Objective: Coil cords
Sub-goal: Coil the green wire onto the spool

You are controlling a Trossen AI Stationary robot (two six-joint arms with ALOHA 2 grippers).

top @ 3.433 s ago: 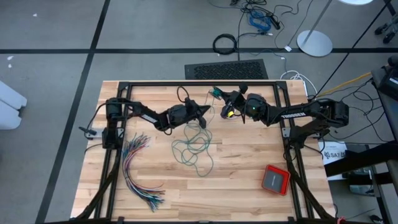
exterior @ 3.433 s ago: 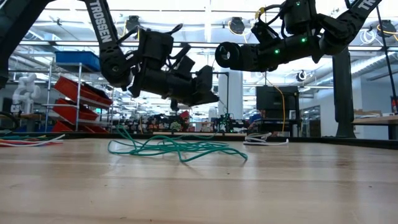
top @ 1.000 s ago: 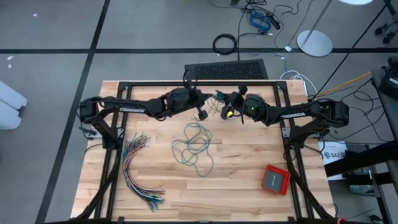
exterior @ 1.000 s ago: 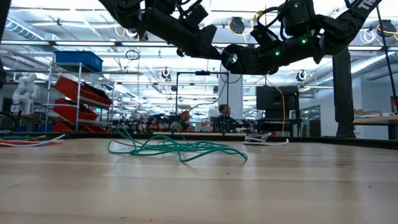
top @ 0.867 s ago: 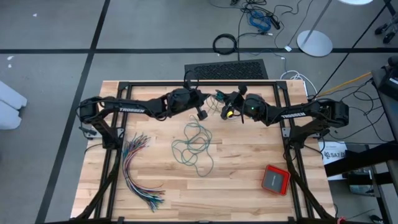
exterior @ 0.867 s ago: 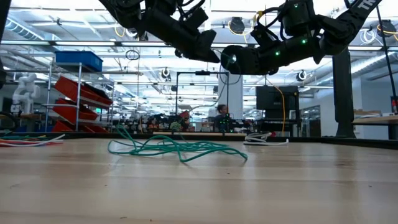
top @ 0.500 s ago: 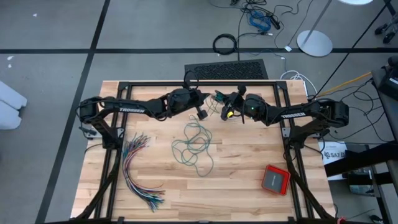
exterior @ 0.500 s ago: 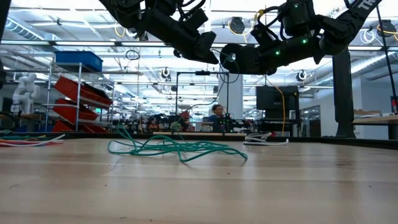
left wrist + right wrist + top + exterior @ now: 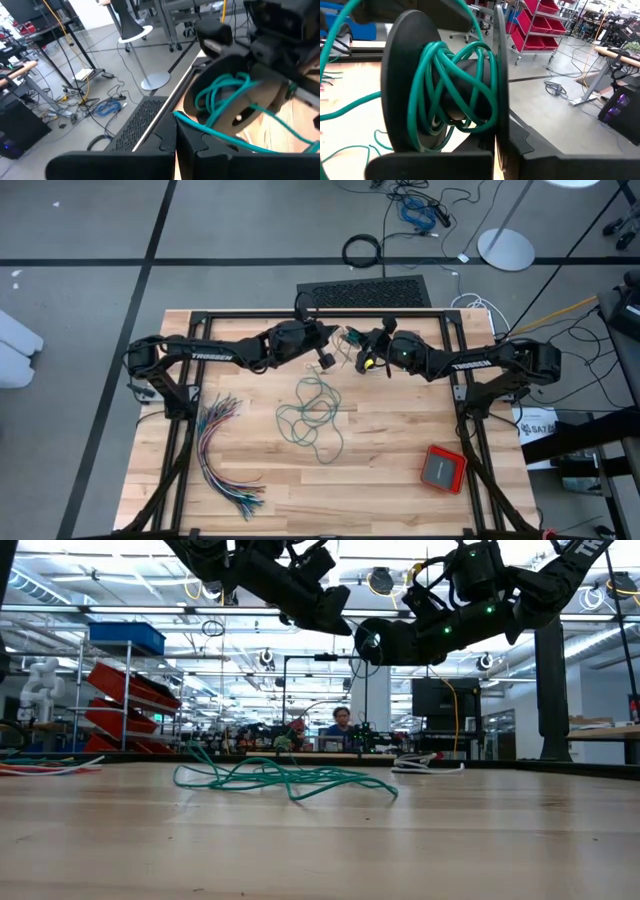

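The worktop [image 9: 400,480] carries loose teal-green cord [image 9: 312,412] near its middle. "TROSSEN" reads on the left arm [image 9: 215,352]. At the far edge the left hand [image 9: 327,358] pinches the cord; the right hand [image 9: 362,352] clamps a black spool [image 9: 445,90] wound with it. The black cord lies coiled on the floor beyond the table.

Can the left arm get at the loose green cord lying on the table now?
Probably yes: the left gripper is shut on the teal-green cord, whose loose pile lies uncovered on the table just below it.
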